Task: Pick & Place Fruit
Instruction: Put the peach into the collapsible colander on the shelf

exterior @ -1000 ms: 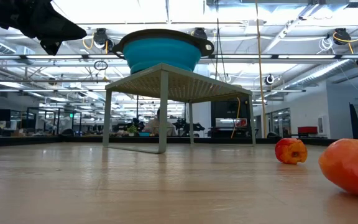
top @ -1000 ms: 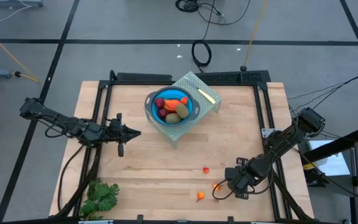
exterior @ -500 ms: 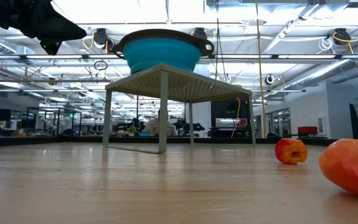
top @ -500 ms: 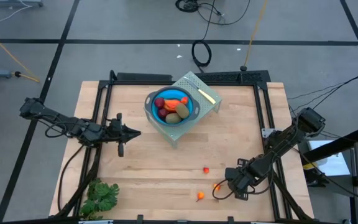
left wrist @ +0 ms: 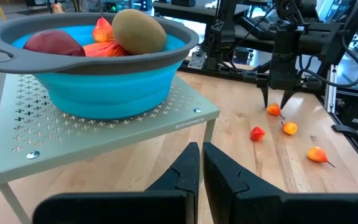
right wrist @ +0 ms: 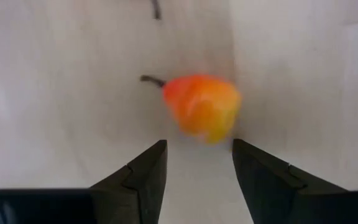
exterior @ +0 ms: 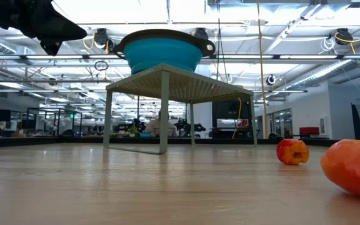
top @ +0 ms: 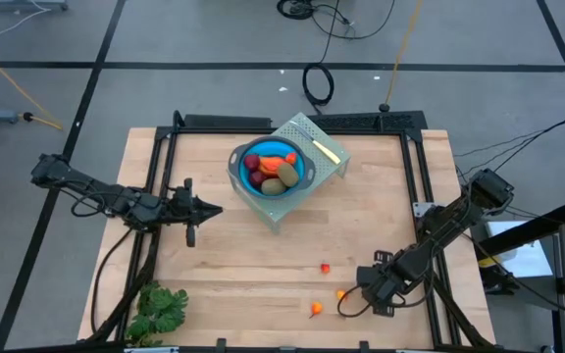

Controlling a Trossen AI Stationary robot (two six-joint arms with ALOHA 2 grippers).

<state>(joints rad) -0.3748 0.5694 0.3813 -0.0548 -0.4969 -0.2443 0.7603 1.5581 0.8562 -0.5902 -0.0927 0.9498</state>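
Note:
A blue bowl (top: 271, 169) stands on a green perforated stand (top: 314, 137) and holds the dark-red balls, olive-brown ovals and the red-orange piece (left wrist: 114, 34). Several tiny orange-red pieces lie on the wood near the near edge (top: 325, 268) (top: 315, 310). My right gripper (left wrist: 278, 102) hangs open, pointing down, over one of them (right wrist: 202, 106), its fingers on either side and apart from it. My left gripper (left wrist: 201, 165) is shut and hovers left of the stand (top: 209, 208).
A leafy green bunch (top: 160, 309) lies at the near-left corner. A thin yellow stick (top: 325, 149) rests on the stand beside the bowl. A black frame (top: 292, 120) borders the table. Bare wood lies between the stand and the small pieces.
My right arm has shifted slightly toward the table's right edge. In the low view its dark part at the right edge has drawn almost out of the picture. The pieces on the table and the bowl have stayed in place.

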